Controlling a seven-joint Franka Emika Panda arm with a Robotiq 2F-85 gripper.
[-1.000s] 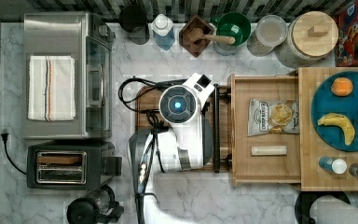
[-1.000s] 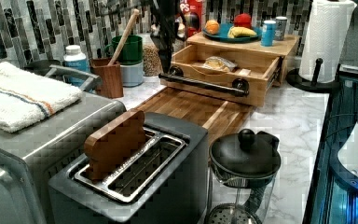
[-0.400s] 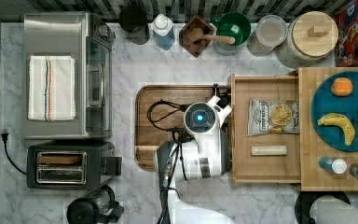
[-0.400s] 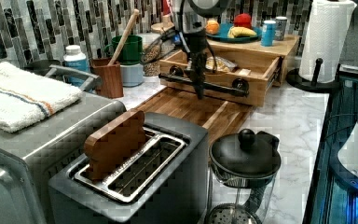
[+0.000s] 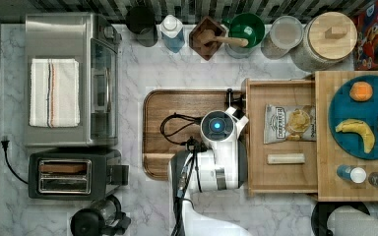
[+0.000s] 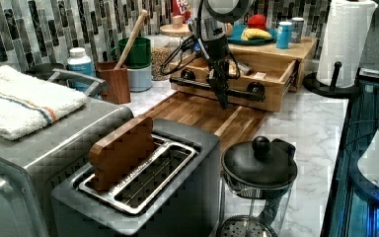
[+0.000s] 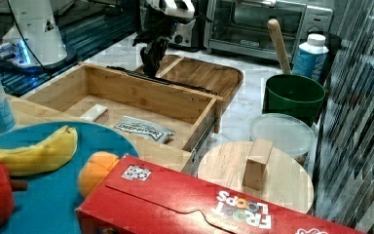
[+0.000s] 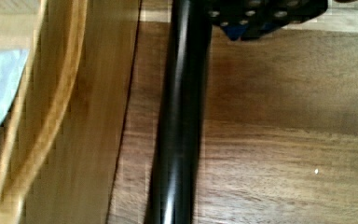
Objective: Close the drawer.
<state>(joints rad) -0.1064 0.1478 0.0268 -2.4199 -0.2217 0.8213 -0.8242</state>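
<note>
Since a second ago the arm slides toward the top view's right, up against the drawer (image 5: pixel 280 137), which sits pulled out. Left view: gripper (image 6: pixel 223 94) hangs at its black handle (image 6: pixel 217 87); can't tell its fingers' state

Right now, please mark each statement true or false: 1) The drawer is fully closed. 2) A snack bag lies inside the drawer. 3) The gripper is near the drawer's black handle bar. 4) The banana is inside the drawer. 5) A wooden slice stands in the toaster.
1) False. The drawer is pulled out, its inside open to view.
2) True. The snack bag lies flat on the drawer floor.
3) True. The gripper hangs just in front of the handle bar, over the dark wooden tray.
4) False. The banana lies on the teal plate, on top of the unit.
5) True. The wooden slice stands in one slot of the toaster.
</note>
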